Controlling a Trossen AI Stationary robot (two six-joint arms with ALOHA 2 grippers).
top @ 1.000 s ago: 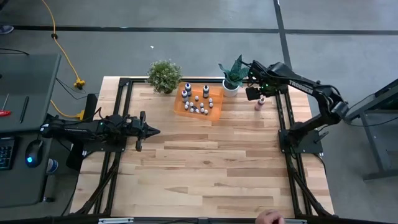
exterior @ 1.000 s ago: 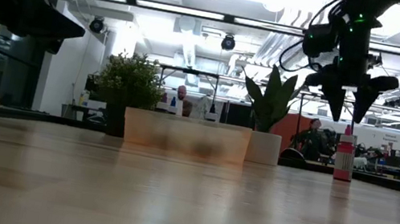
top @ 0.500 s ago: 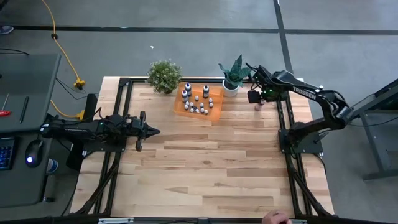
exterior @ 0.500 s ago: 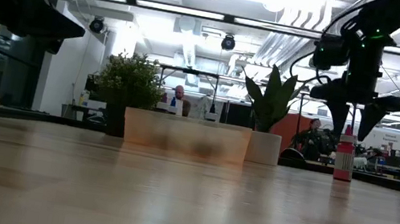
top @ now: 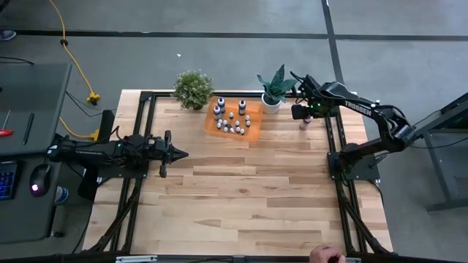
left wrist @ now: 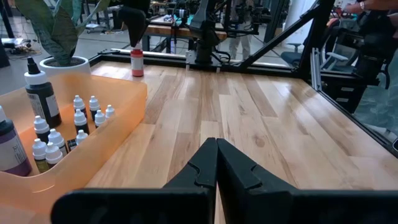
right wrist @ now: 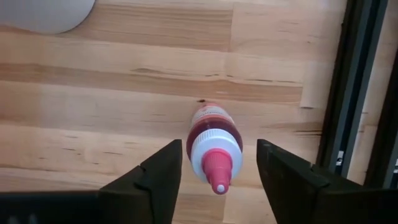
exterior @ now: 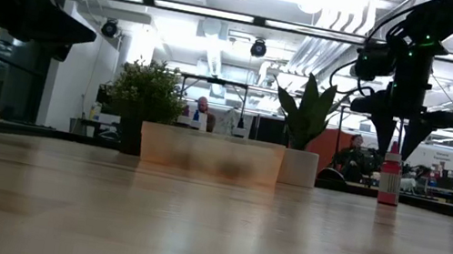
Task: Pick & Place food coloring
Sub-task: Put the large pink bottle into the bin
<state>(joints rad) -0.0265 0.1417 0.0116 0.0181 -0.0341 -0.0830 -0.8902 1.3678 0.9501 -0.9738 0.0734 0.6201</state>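
Right arm lettered "TROSSEN". Right gripper (right wrist: 216,163) fingers (right wrist: 152,177) spread apart, poised above the upright pink bottle (right wrist: 212,144), which stands between them untouched on the wooden surface (top: 241,183). A white plant pot (top: 271,106) is near; beyond it, the orange tray (left wrist: 118,102) holds small bottles (left wrist: 81,112). Left gripper (left wrist: 216,163) fingers pressed together, well apart.

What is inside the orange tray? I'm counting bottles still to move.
The translucent orange tray holds many tiny white-capped bottles and a few taller dark bottles. The tray's near wall hides some bottle bases, so the count is uncertain.
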